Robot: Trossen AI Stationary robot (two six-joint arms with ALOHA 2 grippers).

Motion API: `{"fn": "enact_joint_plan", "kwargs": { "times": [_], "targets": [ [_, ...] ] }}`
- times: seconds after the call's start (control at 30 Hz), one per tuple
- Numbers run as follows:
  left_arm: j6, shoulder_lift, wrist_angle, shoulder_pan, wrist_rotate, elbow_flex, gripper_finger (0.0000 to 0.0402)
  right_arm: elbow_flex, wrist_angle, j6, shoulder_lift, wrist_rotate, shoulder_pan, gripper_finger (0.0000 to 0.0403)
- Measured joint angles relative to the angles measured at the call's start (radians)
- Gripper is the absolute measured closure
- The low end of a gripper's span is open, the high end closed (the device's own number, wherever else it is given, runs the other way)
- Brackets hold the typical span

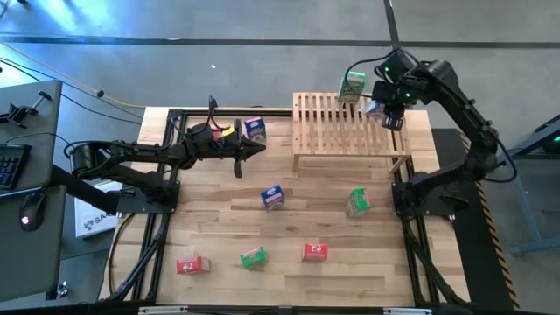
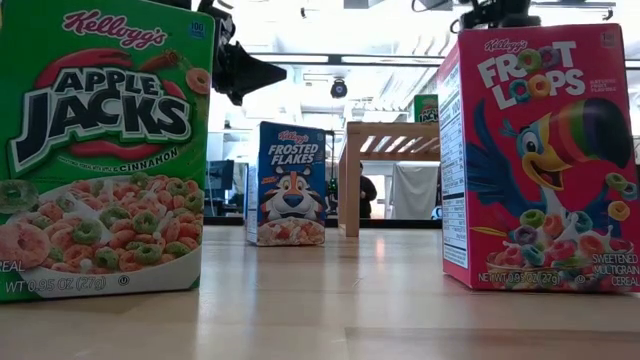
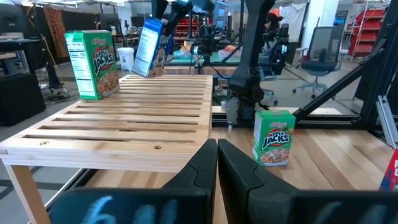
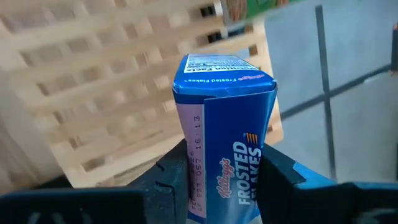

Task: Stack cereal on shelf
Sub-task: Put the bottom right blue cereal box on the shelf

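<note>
The wooden shelf (image 1: 350,131) stands at the far side of the table, and everything else can be placed from it. Above its far right corner the right gripper (image 4: 225,177) has its fingers clamped on the sides of a blue Frosted Flakes box (image 4: 227,134), held tilted over the slats; in the left wrist view the same box (image 3: 151,46) hangs at a slant above the rack, not resting on it. Just beside it on the shelf's far edge, one green Apple Jacks box (image 1: 352,86) stands upright on the slats. To the left of the shelf, the left gripper (image 1: 260,149) hovers over the tabletop with its fingers pressed together and holding nothing, its tip aimed toward the rack. A second blue box (image 1: 255,129) stands close to that gripper, on the far side of it. On the near side of the shelf, loose on the planks, are a blue box (image 1: 273,198) and a green box (image 1: 358,202); well nearer than those lie a red box (image 1: 191,264), another green box (image 1: 253,257) and a second red box (image 1: 314,252).
</note>
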Motion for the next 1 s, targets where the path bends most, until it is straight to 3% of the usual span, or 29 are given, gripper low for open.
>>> {"fn": "enact_joint_plan", "kwargs": {
  "times": [0.47,1.0],
  "targets": [
    [0.003,0.0,0.002,0.0,0.0,0.0,0.0396,-0.029,0.041,-0.017,0.001,0.093,0.003,0.0205],
    [0.0,0.0,0.005,0.0,0.0,0.0,0.0396,0.003,0.154,-0.044,0.002,0.132,0.006,0.0205]
  ]
}}
